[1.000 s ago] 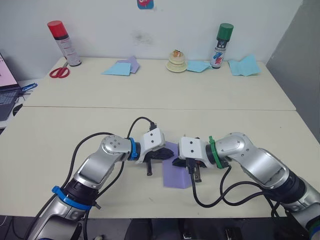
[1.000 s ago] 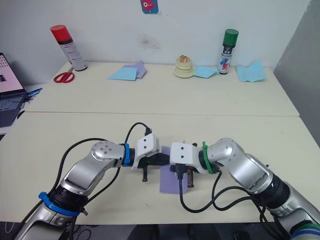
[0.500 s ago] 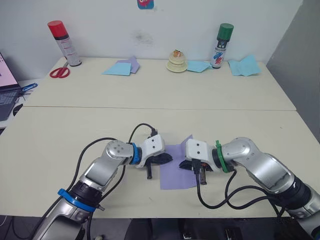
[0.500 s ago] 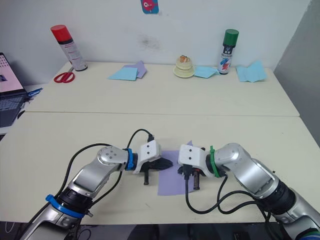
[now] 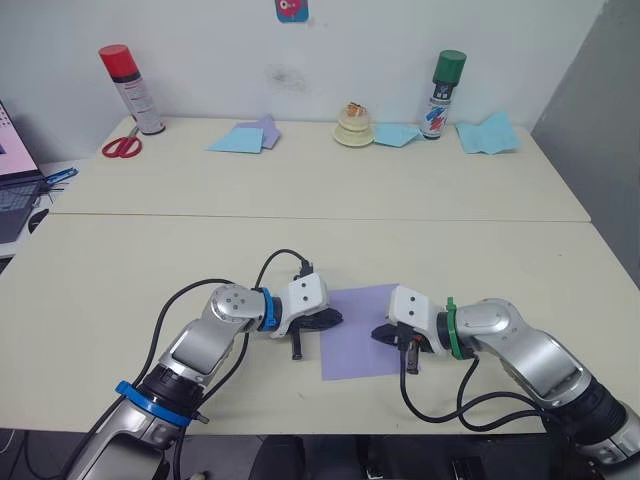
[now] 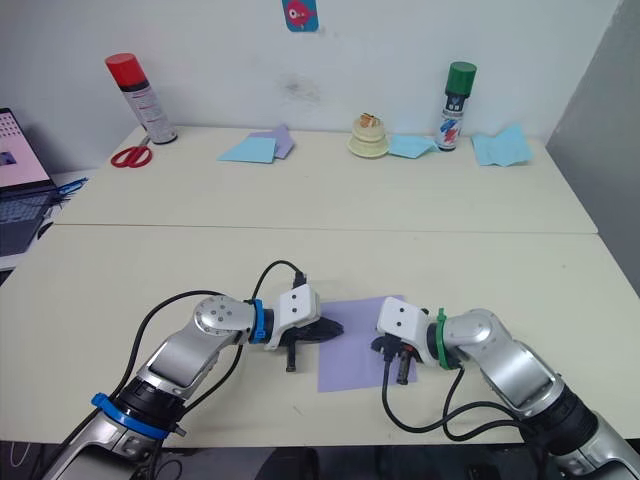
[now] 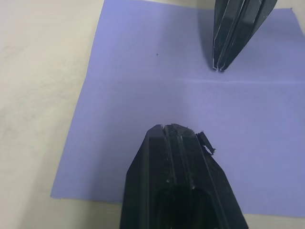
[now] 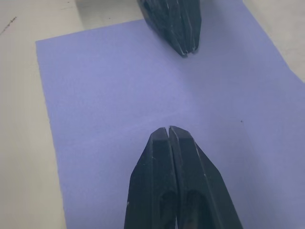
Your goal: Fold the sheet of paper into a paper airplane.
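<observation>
On the near table, both grippers press a flat purple sheet.

Down at the front edge the left gripper [image 5: 335, 320] and right gripper [image 5: 378, 334] face each other, fingers pressed together, tips resting on the sheet of paper [image 5: 362, 317] (one faint crease runs across it). Thin and matte, it lies open on the smooth cream table [image 5: 120, 270]. Farther back by the white wall stand a red-capped spray can [image 5: 128, 87], a green-capped can [image 5: 441, 94], scissors [image 5: 119, 147] and light blue papers [image 5: 488, 133].

The sheet of paper [image 7: 157, 100] is thin, matt lavender (one faint crease across it), on a smooth cream bench [image 5: 120, 270]; both end effectors look like ridged black plastic.
</observation>
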`<state>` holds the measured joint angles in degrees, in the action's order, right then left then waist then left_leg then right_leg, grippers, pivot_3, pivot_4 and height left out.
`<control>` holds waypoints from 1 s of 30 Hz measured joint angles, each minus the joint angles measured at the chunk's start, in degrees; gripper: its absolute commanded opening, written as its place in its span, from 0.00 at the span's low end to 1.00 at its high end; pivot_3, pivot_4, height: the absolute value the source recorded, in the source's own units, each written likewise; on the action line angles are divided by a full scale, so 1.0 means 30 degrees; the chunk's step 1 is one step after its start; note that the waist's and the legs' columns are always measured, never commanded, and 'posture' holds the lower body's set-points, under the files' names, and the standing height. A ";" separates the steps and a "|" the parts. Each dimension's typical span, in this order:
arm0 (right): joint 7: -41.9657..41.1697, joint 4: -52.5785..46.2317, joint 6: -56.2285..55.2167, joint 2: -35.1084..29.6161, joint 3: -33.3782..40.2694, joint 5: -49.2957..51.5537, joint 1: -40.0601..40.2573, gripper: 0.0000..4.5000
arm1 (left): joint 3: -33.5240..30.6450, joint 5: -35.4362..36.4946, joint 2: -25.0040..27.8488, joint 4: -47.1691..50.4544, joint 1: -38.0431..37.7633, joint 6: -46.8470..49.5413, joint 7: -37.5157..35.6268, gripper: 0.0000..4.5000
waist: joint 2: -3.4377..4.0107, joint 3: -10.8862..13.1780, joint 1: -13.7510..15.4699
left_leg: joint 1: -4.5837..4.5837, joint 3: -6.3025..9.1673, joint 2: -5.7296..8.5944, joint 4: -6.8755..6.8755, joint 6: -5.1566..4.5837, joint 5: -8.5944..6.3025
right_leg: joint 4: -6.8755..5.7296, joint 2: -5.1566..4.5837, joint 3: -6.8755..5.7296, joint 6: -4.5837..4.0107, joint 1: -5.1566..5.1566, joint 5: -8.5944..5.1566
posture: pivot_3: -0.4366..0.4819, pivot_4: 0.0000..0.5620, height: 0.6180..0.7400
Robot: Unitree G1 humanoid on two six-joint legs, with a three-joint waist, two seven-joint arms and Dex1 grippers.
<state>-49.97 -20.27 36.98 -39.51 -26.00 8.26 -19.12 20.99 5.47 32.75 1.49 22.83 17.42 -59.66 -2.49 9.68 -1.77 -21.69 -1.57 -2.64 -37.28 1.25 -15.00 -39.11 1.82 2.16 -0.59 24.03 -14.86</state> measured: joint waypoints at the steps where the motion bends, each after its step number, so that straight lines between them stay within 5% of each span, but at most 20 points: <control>1: 0.0003 0.0108 -0.0296 0.0000 -0.0001 -0.0086 0.0043 0.01 | -0.0001 -0.0001 0.0000 -0.0031 -0.0003 -0.0045 0.0005 0.00 | -0.0001 -0.0002 0.0002 | -0.0001 -0.0002 -0.0001 -0.0019 0.0000 0.0000 | 0.0001 0.0000 0.0003 0.0009 -0.0004 0.0009 | 0.48 0.27 0.88; 13: 0.2301 0.4047 -0.5526 0.2805 0.0930 -0.1806 0.0190 0.01 | -0.0224 0.0075 -0.0182 -0.0366 -0.0008 -0.0141 0.0077 0.00 | 0.0011 0.0006 -0.0017 | -0.0050 -0.0043 -0.0008 -0.0211 -0.0009 0.0001 | -0.0022 0.0017 0.0054 0.0060 0.0001 0.0120 | 0.48 0.27 0.88; 22: 0.2308 0.3790 -0.4893 0.2819 0.1217 -0.1952 0.0284 0.01 | -0.1084 0.0523 -0.0550 -0.0493 -0.0010 0.0196 0.0477 0.00 | 0.0011 0.0003 0.0048 | -0.0060 -0.0029 -0.0010 -0.0218 -0.0011 0.0001 | -0.0010 0.0013 0.0046 0.0069 -0.0005 0.0126 | 0.48 0.27 0.88; 30: 0.2599 0.2946 -0.3611 0.3093 0.1369 -0.1997 0.0533 0.01 | -0.3848 0.3306 -0.0708 0.2505 -0.0036 0.3576 0.1699 0.00 | 0.0012 0.0004 0.0026 | -0.0074 -0.0027 -0.0017 -0.0212 -0.0010 0.0000 | 0.0000 0.0014 0.0053 0.0071 0.0005 0.0126 | 0.48 0.27 0.88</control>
<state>-42.18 -11.43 26.15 -30.23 -21.89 2.27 -17.52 9.45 15.39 30.63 9.01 22.72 28.15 -54.56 -2.46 9.69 -1.69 -21.91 -1.66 -2.69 -37.92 1.22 -15.00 -39.11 1.86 2.32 -0.38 24.05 -14.48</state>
